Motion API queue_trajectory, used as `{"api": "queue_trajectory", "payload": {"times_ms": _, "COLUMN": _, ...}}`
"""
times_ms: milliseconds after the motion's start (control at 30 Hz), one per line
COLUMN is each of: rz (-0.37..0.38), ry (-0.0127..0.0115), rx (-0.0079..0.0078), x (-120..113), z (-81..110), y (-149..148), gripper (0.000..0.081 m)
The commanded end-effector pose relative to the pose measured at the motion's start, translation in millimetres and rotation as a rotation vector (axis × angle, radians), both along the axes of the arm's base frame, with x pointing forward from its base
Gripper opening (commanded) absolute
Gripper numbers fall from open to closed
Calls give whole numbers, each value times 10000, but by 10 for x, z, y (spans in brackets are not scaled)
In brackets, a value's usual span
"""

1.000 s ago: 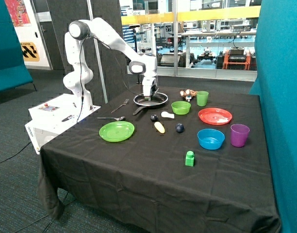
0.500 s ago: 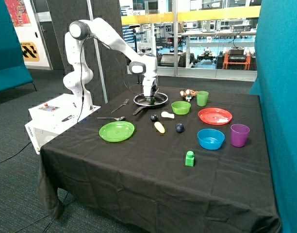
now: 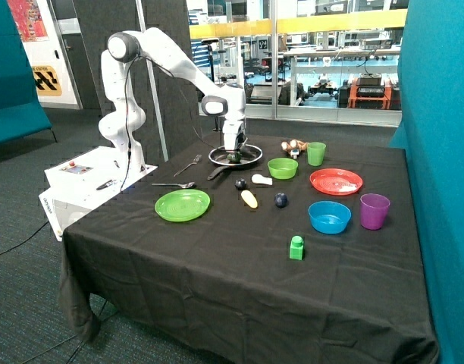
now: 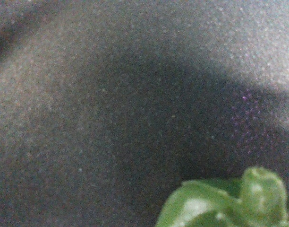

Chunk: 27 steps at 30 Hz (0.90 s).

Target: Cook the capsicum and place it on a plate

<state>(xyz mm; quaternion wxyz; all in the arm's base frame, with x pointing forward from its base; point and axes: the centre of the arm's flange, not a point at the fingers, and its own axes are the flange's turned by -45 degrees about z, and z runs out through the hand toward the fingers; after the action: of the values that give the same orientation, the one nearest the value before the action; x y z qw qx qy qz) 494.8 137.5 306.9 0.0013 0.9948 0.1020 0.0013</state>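
the robot's hand (image 3: 233, 154) is reaching down into the round black frying pan (image 3: 247, 159) at the far side of the black-clothed tabletop (image 3: 217, 280); i cannot tell whether it is gripping. the small dark green lumpy capsicum (image 3: 233, 158) is sitting in the pan right at the hand. the flat bright green plastic plate (image 3: 182, 205) is lying well apart, near the front edge, to the left of a dark blue ball (image 3: 240, 183) and a yellow oblong piece (image 3: 249, 199).

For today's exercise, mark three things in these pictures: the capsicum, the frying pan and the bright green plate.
capsicum (image 4: 220, 201): wrist view, on its green lobed top.
frying pan (image 3: 251, 158): outside view, on its rim.
bright green plate (image 3: 182, 205): outside view, on its bare middle.
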Motion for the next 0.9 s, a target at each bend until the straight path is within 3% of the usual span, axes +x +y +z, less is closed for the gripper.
{"api": "queue_trajectory", "payload": {"times_ms": 0, "rz": 166, "ry": 29, "rx": 24, "x": -43, "z": 152, "y": 3, "gripper": 744}}
{"api": "queue_trajectory", "payload": {"times_ms": 867, "rz": 669, "ry": 30, "rx": 23, "x": -139, "z": 880, "y": -205, "gripper": 721}}
